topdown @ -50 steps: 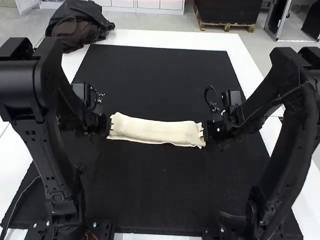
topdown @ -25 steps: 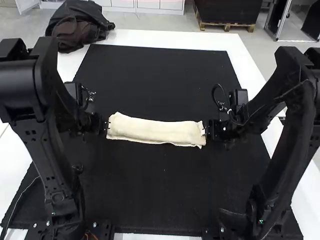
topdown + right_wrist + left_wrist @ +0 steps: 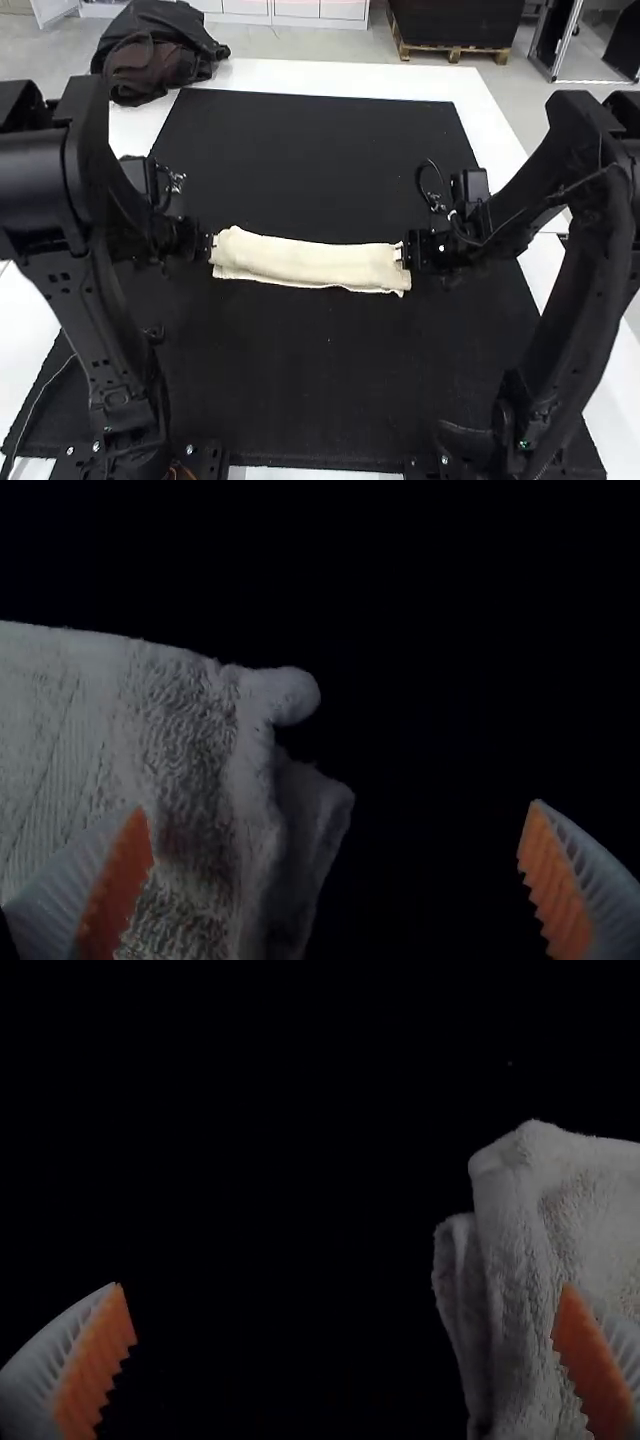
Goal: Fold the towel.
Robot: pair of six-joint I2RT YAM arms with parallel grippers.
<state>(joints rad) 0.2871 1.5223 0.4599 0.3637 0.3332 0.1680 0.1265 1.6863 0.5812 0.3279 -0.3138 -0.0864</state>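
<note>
In the high view my left gripper [image 3: 209,246] is at the left end of the cream towel [image 3: 310,262], and my right gripper [image 3: 402,254] is at its right end. The towel lies as a narrow, layered strip running crosswise on the dark mat. My left gripper [image 3: 343,1285] is wide open in its wrist view, one finger over the edge of the towel [image 3: 530,1260]. In the right wrist view my right gripper [image 3: 335,803] also stands wide open, with one finger above the end of the towel [image 3: 190,750], where stacked layers show.
A black mat [image 3: 320,400] covers most of the white table [image 3: 350,78]. A dark, crumpled bag or garment [image 3: 150,55] lies at the far left corner of the table.
My left gripper has drawn a little outward, to the left. The right gripper shifted slightly right, then back left toward the towel. The towel's left end looks slightly altered; the rest lies as before.
</note>
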